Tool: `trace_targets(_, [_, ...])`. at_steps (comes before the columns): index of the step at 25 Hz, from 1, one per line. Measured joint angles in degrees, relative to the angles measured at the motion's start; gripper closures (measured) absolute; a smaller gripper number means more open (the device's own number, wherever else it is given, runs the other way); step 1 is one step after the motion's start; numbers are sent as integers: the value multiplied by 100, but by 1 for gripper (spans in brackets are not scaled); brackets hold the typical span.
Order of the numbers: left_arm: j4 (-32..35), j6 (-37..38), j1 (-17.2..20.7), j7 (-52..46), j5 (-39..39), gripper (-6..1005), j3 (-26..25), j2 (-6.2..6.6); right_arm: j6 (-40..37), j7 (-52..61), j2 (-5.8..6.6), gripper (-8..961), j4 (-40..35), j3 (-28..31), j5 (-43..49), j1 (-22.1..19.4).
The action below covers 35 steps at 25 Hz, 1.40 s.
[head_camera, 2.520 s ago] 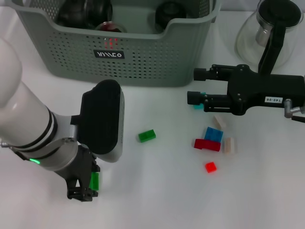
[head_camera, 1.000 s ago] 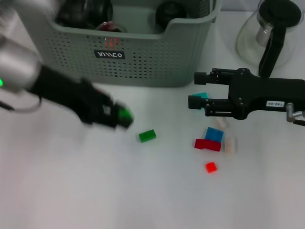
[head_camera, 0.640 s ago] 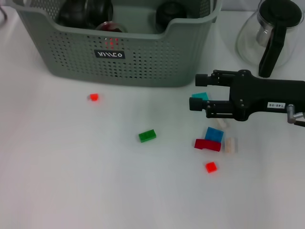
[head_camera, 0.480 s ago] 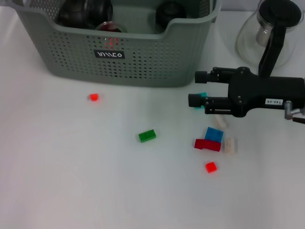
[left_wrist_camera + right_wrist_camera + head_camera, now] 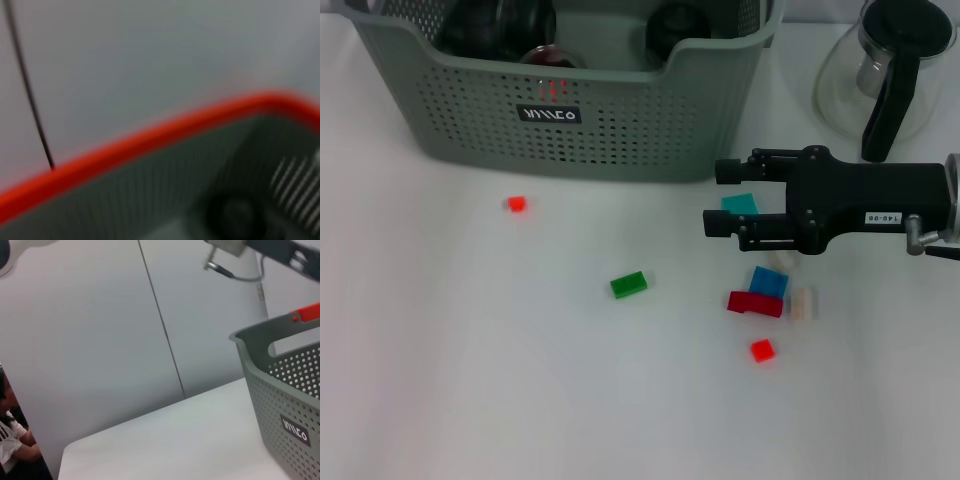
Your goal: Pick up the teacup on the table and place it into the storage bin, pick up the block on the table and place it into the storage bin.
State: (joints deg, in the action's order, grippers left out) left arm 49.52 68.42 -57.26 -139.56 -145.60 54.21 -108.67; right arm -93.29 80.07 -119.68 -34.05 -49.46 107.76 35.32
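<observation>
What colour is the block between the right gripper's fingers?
Teal block, seen best in the head view.

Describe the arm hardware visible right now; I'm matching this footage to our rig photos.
Only the right gripper shows in the head view: a boxy matte-black body with two slim black prongs ending in blocky tips, a small white label with dark digits, and a silver metal fitting at its wrist end. The left arm is out of the head view.

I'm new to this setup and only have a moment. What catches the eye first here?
The right hand, black and open, hovers over a teal block just in front of the grey-green storage bin. More small blocks lie scattered on the white table, including a green block near the middle.
</observation>
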Motion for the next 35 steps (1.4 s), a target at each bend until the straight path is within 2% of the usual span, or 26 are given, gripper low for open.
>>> trace_targets(1, [-86,-89,-112,-58,-435,594,144,-127,-5,0,1,193,0,-1,0,2])
trace_targets(5, [-795,-383,-624,-516,-1689,594,312,-376,-10,-1,6,193,0,-3,0,8])
trace_targets(7, [-938,-551,-686,-586,-1782,594,449,-444,-11,-8,6,193,1,-5,0,8])
trace_targets(10, [-799,-650,-625,-598,-1793,594,628,-577,-13,-14,7,193,2,-10,0,2])
trace_targets(13, [-368,-559,-473,-641,-1794,594,495,-693,-13,-14,7,193,3,-11,-1,12])
trace_targets(17, [517,-236,-111,-680,-1525,443,-177,-879,-21,-18,6,193,4,-13,-9,23])
trace_targets(19, [1214,16,308,-532,-873,367,-567,-985,-21,-20,6,193,4,-12,-19,30])
trace_targets(21, [1671,283,702,-321,-52,200,-768,-1034,-24,-23,6,193,3,-7,-32,33])
trace_targets(23, [2021,785,1295,96,1417,202,-938,-997,-22,-24,0,193,4,2,-37,33])
trace_targets(24, [2004,1275,1673,481,2624,202,-1054,-889,-22,-23,-5,193,4,4,-38,33])
trace_targets(25, [2004,1275,1673,481,2624,203,-1054,-889,-15,-22,-6,193,3,4,-37,32])
trace_targets(26, [1814,1678,1894,840,3412,204,-1170,-789,-10,-21,-13,193,4,3,-37,32])
trace_targets(29, [991,2880,2235,1872,5036,207,-1499,-546,-5,-10,-19,192,4,10,-37,34])
trace_targets(32, [421,3614,2402,2563,5528,209,-1707,-359,-38,2,-20,192,4,27,-39,35])
trace_targets(33, [239,3891,2490,2896,5552,210,-1751,-271,-49,3,-21,192,4,34,-40,32])
trace_targets(35, [191,4214,2648,3274,5215,212,-1720,-201,-67,20,-17,192,4,40,-42,14])
